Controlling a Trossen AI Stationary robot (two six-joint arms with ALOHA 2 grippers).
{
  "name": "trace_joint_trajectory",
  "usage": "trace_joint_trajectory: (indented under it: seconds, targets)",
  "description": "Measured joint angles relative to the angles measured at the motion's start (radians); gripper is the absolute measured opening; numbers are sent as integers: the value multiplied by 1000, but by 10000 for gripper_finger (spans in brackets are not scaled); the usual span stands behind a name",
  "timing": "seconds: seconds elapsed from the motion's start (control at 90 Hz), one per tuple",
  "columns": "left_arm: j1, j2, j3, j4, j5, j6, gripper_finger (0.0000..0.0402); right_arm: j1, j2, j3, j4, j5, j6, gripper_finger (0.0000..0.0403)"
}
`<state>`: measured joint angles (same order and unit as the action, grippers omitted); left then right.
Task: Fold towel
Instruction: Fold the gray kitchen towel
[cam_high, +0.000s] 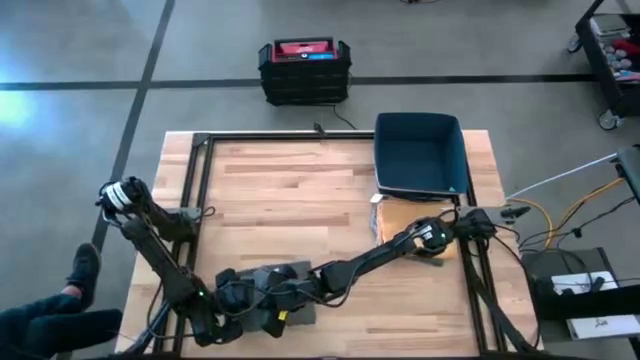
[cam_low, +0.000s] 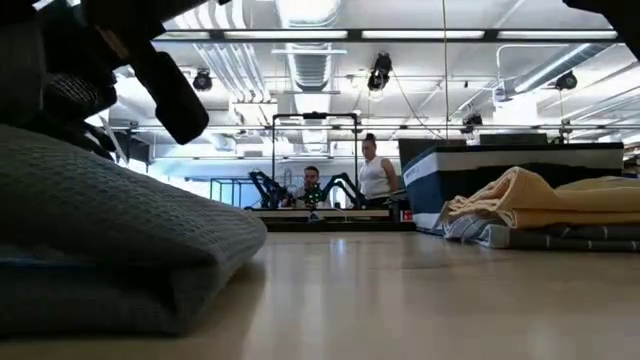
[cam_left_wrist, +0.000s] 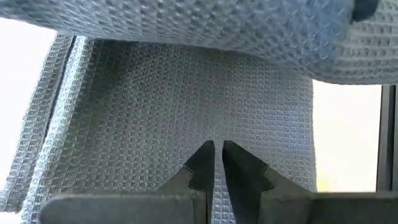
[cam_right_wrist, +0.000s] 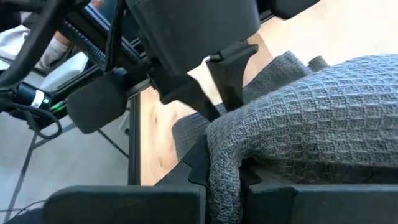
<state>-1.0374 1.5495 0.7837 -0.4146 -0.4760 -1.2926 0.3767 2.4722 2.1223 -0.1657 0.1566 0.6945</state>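
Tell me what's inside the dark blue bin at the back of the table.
The dark blue bin shows only its bare floor in the high view. In the low view its wall hides the inside, and folded towels lie in front of it.

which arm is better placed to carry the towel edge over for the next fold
Probably the right. Its tool is shut on a raised fold of the grey towel, so it can carry that edge. The left tool is shut low on the flat layer, better for pinning.

Your wooden counter (cam_high: 290, 190) carries a grey towel (cam_high: 272, 290) at its near edge, a dark blue bin (cam_high: 420, 155) at the far right corner, and a cloth pile (cam_high: 395, 215) just before the bin.
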Motion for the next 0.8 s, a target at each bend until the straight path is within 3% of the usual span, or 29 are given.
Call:
trace_joint_trajectory:
  seconds: [0.122,0.211,0.6,0.8]
  targets:
    - [-1,-47,1,-8,76,-12,20,0,0,-2,19,4,-25,16]
    - [-10,-95,21,-39,73,-15,20,0,0,-3,47,3,-52,42]
    - [-43,-304,52,-152,37,4,20,2,0,-54,119,70,-60,204]
    - [-42,-340,52,-174,-169,90,20,2,0,-53,240,25,-107,243]
